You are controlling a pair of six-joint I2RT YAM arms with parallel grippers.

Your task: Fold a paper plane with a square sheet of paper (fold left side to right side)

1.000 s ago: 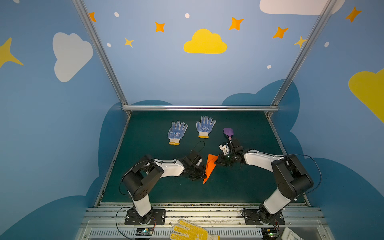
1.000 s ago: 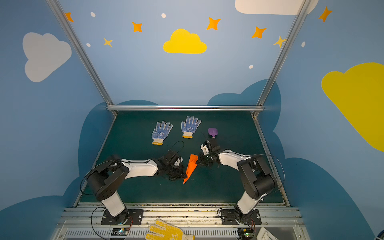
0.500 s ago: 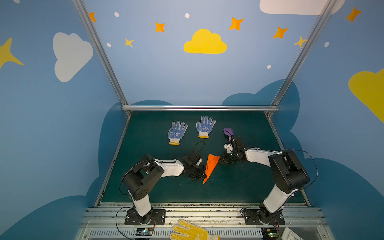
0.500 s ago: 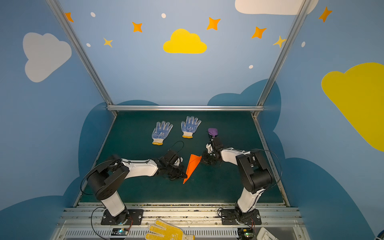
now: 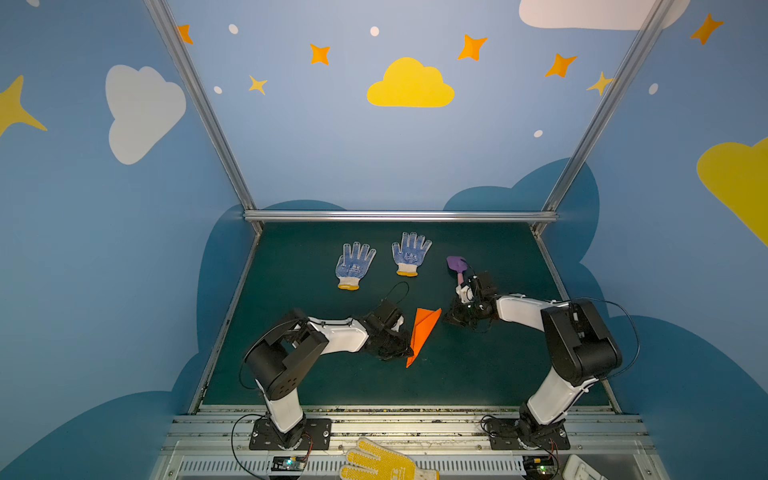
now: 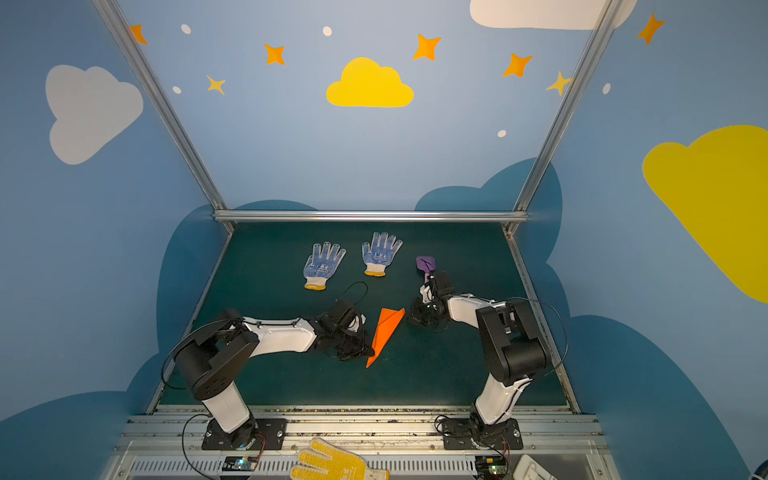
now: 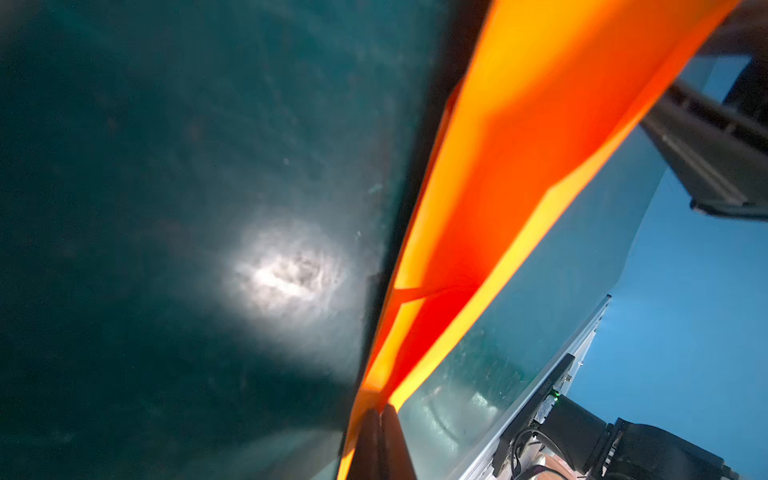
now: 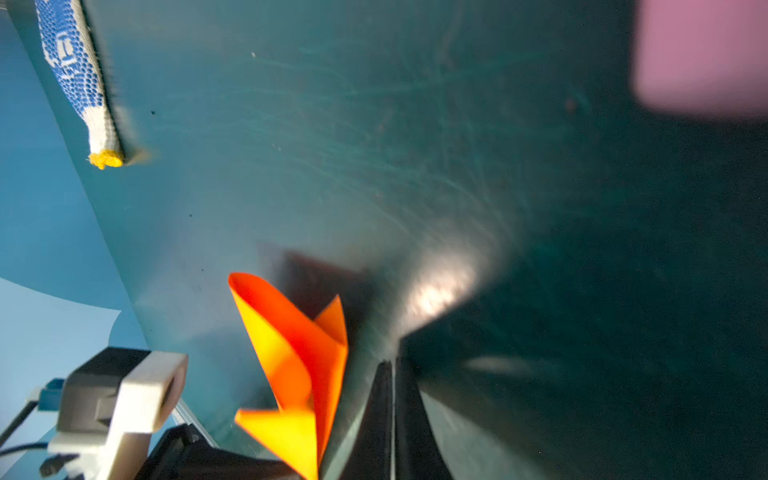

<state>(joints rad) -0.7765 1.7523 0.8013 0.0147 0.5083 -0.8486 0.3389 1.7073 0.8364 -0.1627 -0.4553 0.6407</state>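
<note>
The square sheet of paper is folded into a narrow orange paper plane lying mid-mat, its point toward the front. My left gripper is at its left edge. In the left wrist view the jaws are shut at the fold of the plane, whose layers spread away from my left gripper. My right gripper is shut and empty, a short way right of the plane's wide end, where one wing stands raised.
Two blue-dotted gloves lie at the back of the green mat. A purple-and-pink toy shovel lies just behind my right gripper. A yellow dotted glove lies on the front rail.
My right gripper has drawn back to the right, off the plane's wide end. The left gripper and the plane have stayed put.
</note>
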